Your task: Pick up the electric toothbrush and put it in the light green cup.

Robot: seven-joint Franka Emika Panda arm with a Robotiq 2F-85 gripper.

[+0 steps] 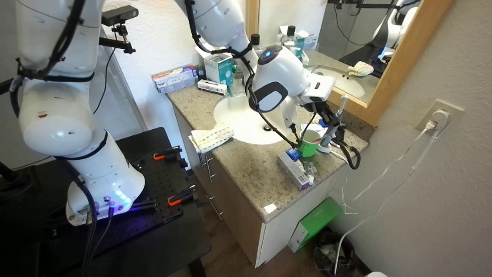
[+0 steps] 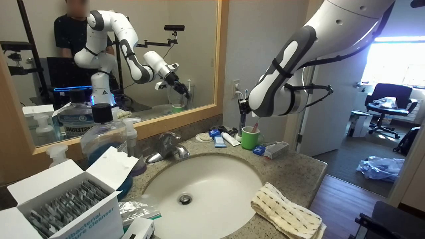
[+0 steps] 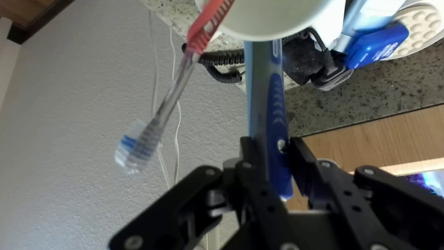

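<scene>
The electric toothbrush stands upright on its small white base at the back corner of the counter. Its grey and blue handle fills the middle of the wrist view. My gripper has its fingers on both sides of the upper handle, seemingly touching it. In an exterior view the gripper partly covers the brush. The light green cup stands upright beside the toothbrush, with a manual red toothbrush leaning in it. The cup's pale rim shows at the top of the wrist view.
A toothpaste box and a small blue box lie beside the cup. The sink, faucet and towel are farther along. A framed mirror and outlet cords are close to the gripper.
</scene>
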